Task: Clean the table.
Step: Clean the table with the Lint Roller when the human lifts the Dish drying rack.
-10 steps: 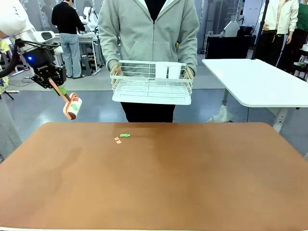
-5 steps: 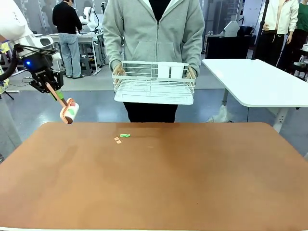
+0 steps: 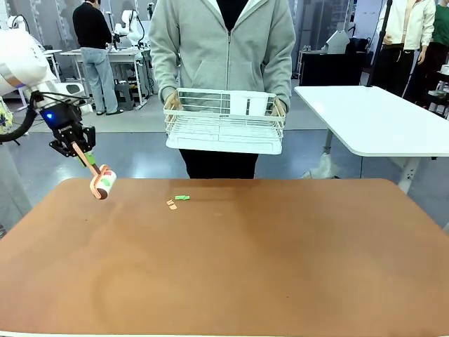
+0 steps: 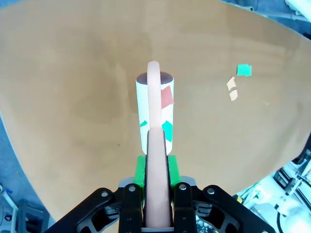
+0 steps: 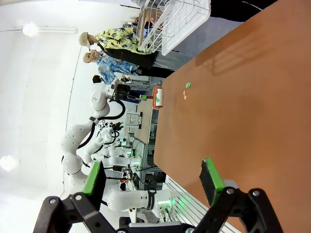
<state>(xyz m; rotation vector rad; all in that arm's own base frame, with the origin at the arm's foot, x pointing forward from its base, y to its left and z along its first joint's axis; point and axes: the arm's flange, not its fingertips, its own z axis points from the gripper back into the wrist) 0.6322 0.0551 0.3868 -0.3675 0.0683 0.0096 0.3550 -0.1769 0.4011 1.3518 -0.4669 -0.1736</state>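
Gripping lint roller (image 3: 102, 184) by pink handle, left hand (image 3: 77, 150) clenched, left edge of front view. Roller head at desk (image 3: 245, 267) far-left corner; contact unclear. Green, orange scraps (image 3: 177, 201) on desk, upper left of centre. Right hand (image 5: 151, 177) released, fingers spread, over desk.

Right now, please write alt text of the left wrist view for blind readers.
The left end effector grips the handle of a lint roller over the table. Coloured bits stick to the roll; three loose scraps lie nearby.
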